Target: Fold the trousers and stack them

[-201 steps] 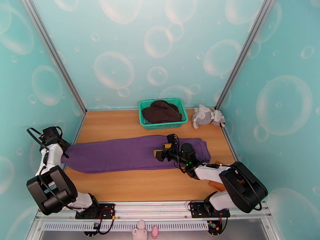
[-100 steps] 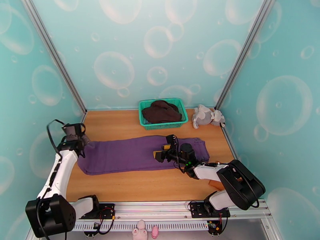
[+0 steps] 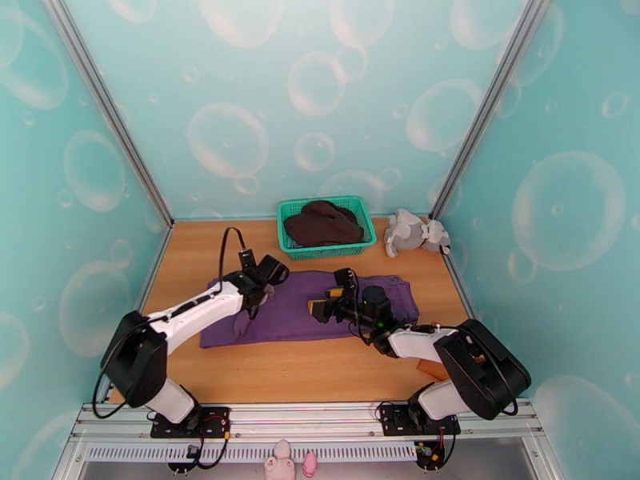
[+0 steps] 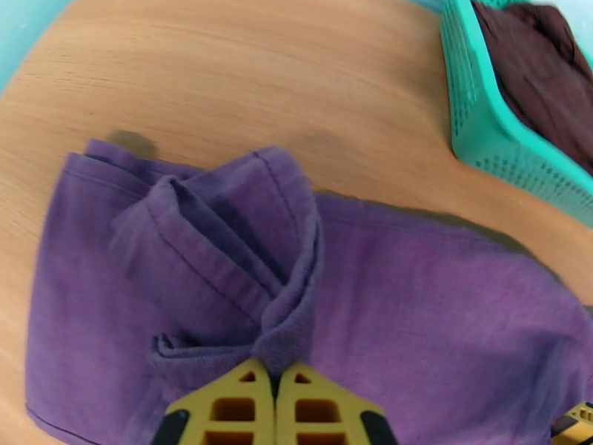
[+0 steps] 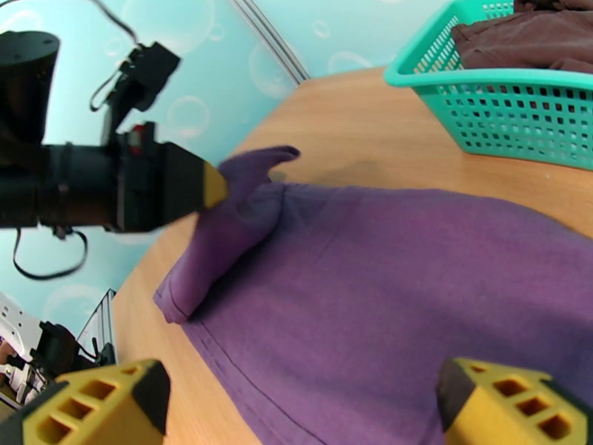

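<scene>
The purple trousers (image 3: 320,310) lie across the middle of the wooden table, their left leg end lifted and doubled back over the rest. My left gripper (image 3: 264,291) is shut on that leg end; in the left wrist view its yellow fingers (image 4: 244,398) pinch a bunched fold of the trousers (image 4: 422,313). My right gripper (image 3: 322,302) hovers low over the waist half, open wide, nothing between its fingers (image 5: 96,406). The right wrist view shows the trousers (image 5: 385,276) spread below and the left gripper (image 5: 211,183) holding the raised fabric.
A green basket (image 3: 364,222) holding a dark brown garment (image 3: 322,223) stands at the back centre, close behind the trousers. A grey plush toy (image 3: 414,232) lies to its right by the wall. Bare wood runs along the table's near edge.
My left arm has swung from the far left to the right, dragging the leg end over the trousers, so the cloth now spans a shorter length. The right arm has stayed put.
</scene>
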